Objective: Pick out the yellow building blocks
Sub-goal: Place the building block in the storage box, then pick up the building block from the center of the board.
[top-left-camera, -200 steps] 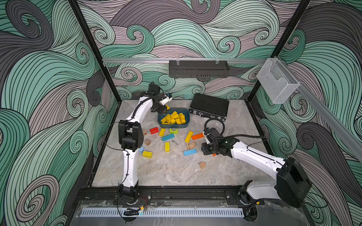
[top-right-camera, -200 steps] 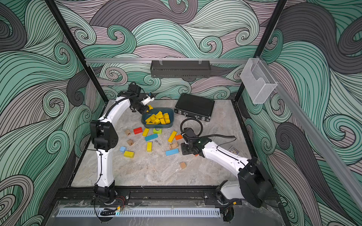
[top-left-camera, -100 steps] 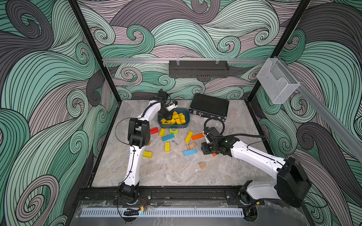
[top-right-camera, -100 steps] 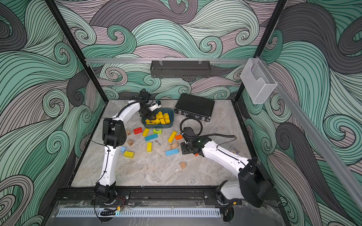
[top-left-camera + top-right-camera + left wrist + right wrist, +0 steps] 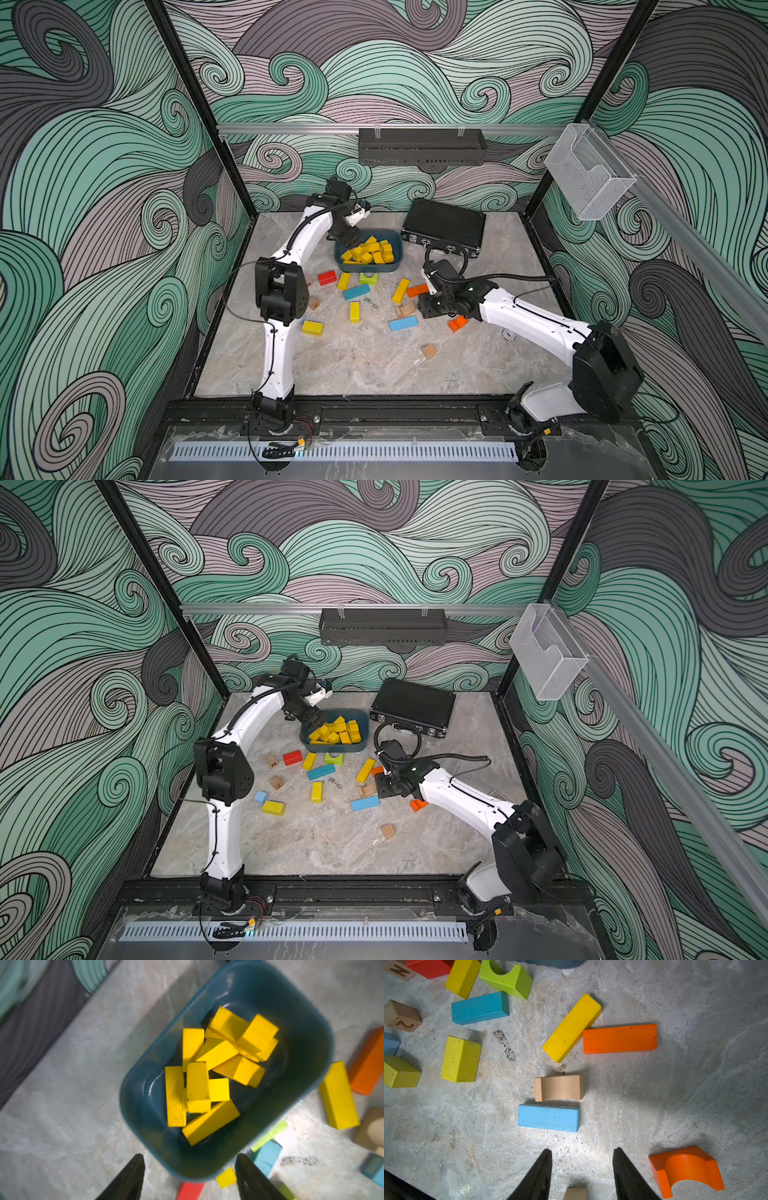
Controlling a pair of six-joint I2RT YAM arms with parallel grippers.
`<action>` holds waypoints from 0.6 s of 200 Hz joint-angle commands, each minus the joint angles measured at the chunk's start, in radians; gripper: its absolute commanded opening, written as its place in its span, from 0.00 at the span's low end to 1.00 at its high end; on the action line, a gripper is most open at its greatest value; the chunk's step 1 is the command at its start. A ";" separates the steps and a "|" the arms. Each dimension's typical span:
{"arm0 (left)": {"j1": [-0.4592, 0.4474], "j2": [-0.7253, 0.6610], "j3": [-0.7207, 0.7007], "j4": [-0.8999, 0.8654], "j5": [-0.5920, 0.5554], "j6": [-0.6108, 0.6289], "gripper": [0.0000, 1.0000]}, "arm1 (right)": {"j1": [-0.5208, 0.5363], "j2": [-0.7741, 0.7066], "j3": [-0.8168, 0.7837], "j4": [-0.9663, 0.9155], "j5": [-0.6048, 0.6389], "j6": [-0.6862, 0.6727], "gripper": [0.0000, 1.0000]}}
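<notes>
Nearest the near edge: a plain wooden cube (image 5: 429,351) sits alone on the marbled worktop (image 5: 365,374), well clear of the rest.
Right claw: the right claw (image 5: 583,1150) hangs low, a little right of the worktop's middle, jaws apart and gripping nothing.
Just ahead of it: a light blue bar (image 5: 548,1118) and a plain wooden arch (image 5: 559,1087) lie side by side, all but touching. An orange arch (image 5: 685,1169) lies beside the claw, toward the right edge.
Out on the worktop: four yellow building blocks (image 5: 316,791) lie loose around the middle.
- A stubby yellow block (image 5: 312,328) lies nearest, toward the left edge.
- A short yellow block (image 5: 354,311) lies closer to the centre.
- A long yellow bar (image 5: 572,1027) slants with one corner against an orange bar (image 5: 619,1039).
- A small yellow bar (image 5: 343,281) lies just in front of the teal bin (image 5: 368,269), between a red block (image 5: 327,277) and the lime-green arch (image 5: 368,278).

Among them: a teal bar (image 5: 356,292) lies just nearer than the small yellow bar.
Bin: it sits toward the far edge, about mid-width. A heap of yellow blocks (image 5: 207,1076) lies piled crosswise in it.
Left claw: the left claw (image 5: 189,1157) hovers above the bin's end nearest the left edge, jaws wide apart, empty.
Far edge: a black case (image 5: 442,226) lies flat, to the right of the bin and all but touching it.
</notes>
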State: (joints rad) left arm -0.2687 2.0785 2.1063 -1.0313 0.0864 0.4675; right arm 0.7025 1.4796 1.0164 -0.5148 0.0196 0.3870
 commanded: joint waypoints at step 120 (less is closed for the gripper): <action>0.173 -1.103 -0.888 0.078 -0.013 -0.095 0.95 | 0.007 0.147 0.096 0.065 -0.037 0.014 0.50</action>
State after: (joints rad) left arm -0.1505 1.0534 1.3067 -0.9615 0.0769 0.3740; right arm 0.7033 1.6020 1.0813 -0.4683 -0.0174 0.3794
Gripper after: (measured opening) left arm 0.935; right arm 0.499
